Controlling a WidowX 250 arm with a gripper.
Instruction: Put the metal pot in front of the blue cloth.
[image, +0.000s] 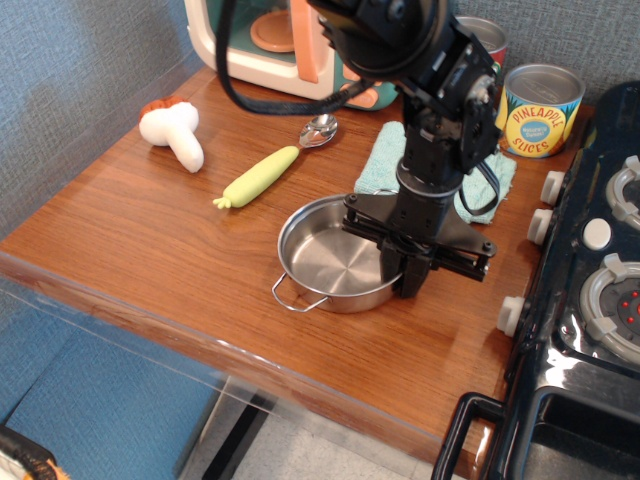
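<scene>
The metal pot (335, 262) is a shallow shiny round pot with a wire loop handle at its front left. It sits low over the wooden counter, in front of the blue cloth (385, 160). My black gripper (408, 272) is shut on the pot's right rim, its fingers reaching down at the rim. The arm covers the middle of the aqua cloth, which shows on both sides of it.
A yellow-green toy corn (261, 176), a spoon (318, 129) and a white toy mushroom (177, 129) lie at the left. A toy microwave (270, 40) and two cans (541, 108) stand at the back. A black stove (590, 300) borders the right.
</scene>
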